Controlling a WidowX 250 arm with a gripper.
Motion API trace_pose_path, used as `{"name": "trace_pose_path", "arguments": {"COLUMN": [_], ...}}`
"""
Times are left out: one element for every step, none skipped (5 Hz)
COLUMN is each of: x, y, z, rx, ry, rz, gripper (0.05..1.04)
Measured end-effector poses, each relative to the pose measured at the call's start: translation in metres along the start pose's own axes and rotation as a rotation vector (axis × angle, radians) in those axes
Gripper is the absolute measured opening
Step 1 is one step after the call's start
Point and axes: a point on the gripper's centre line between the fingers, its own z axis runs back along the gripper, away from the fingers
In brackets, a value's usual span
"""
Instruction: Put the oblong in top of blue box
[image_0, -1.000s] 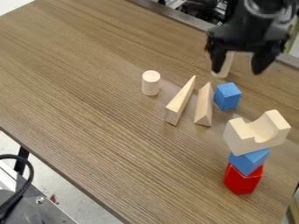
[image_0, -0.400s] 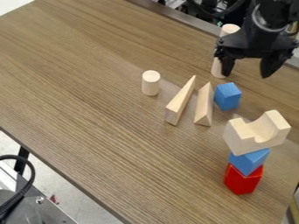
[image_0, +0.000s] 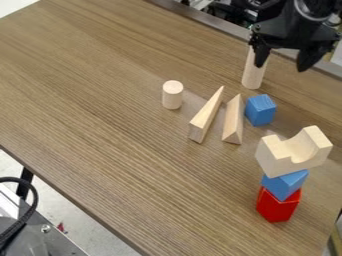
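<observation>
task prob not done: tall pale wood cylinder (image_0: 253, 76), my best guess for the oblong, stands upright on the brown wood-grain table (image_0: 100, 125), near but apart from the small blue wood cube (image_0: 260, 110), prob the blue box. nothing on the cube's top. left to do, if that's right: grasp, lift, carry over, set down, let go. caveat: the cream wood block w/ curved notch (image_0: 294, 152) sits tilted atop a blue block (image_0: 285, 184), itself on a red block (image_0: 277, 206); if that's the pair meant, it's already done. can't tell from the wording.

arm pose: black robot arm (image_0: 310, 11) comes in at top edge, toward the r. corner; black two-finger gripper (image_0: 282, 66) hangs down w/ fingers spread wide, nothing held btwn them. one finger overlaps the cylinder's upper part in view; contact unclear. next move prob needs the gap lined up w/ the cylinder before closing. risk: an off-centre finger could tip it, esp. as it's tall & narrow.
</observation>
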Motion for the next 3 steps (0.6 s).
{"name": "trace_pose_path", "arguments": {"x": [0.009, 0.018, 0.023], "y": [0.006, 0.016, 0.022], "z": [-0.004, -0.01, -0.014], "rx": [0.065, 0.124, 0.125], "ry": [0.0, 0.008, 0.008], "rz": [-0.002, 0.017, 0.043], "gripper": [0.997, 0.997, 0.997]}}
